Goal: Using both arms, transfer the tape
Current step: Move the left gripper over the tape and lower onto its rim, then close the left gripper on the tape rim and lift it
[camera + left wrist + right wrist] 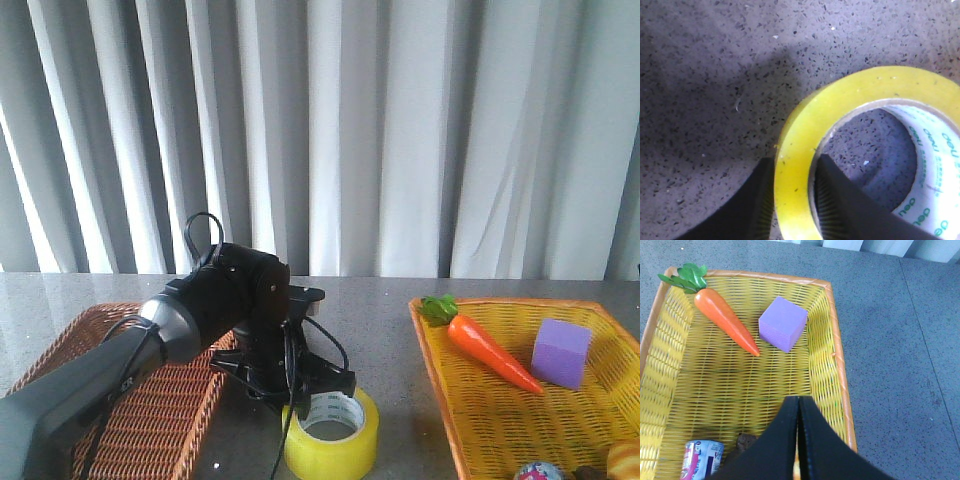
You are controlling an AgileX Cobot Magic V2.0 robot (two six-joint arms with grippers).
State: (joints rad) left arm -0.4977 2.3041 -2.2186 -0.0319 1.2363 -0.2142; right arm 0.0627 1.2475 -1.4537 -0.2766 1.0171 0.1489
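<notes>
- The left black gripper (pixel 795 200) straddled the wall of the translucent yellow tape roll (pixel 805 150), fingers close on it; contact unclear, roll cut off lower right.
- The right black gripper (pixel 798 435) was closed and empty, hiding part of the yellow woven basket (pixel 670 365).

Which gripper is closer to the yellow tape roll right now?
Left. The left gripper straddles the wall of the tape roll, one finger inside the core and one outside. The right gripper hangs closed over the yellow basket, away from the tape.
</notes>
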